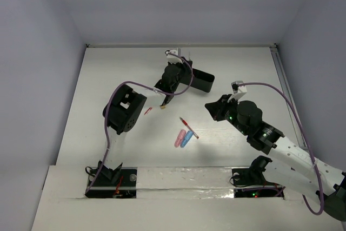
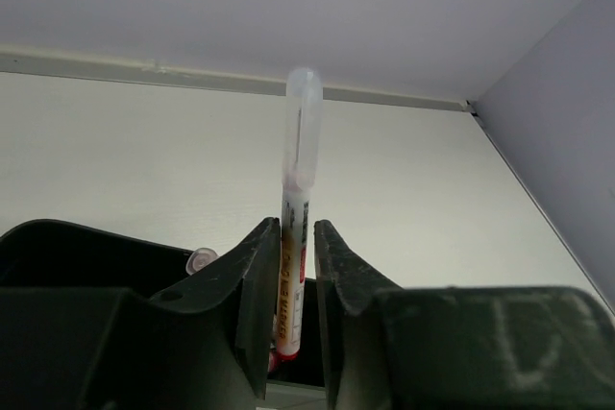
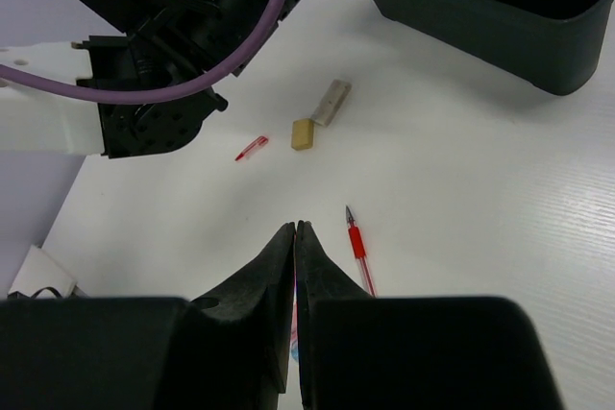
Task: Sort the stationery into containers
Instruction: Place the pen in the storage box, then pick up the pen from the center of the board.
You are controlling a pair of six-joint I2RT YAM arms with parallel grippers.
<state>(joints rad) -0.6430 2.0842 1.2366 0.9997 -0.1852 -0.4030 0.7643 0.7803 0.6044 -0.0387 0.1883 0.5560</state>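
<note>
Red pen (image 1: 189, 127), one only, is lying mid-desk (image 1: 243, 68), tip toward the far-left corner, beside two capsules (image 1: 177, 138) and two erasers (image 3: 304, 133). Left end effector (image 2: 296, 232) is gripping one clear-capped pen (image 2: 301, 132); right end effector (image 3: 296, 229) is sitting closed.

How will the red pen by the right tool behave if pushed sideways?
The red pen looks thin and straight, so it is probably stiff and light. Its seemingly round barrel lies flat on the smooth table, so a side push would likely roll it rather than slide it.
</note>
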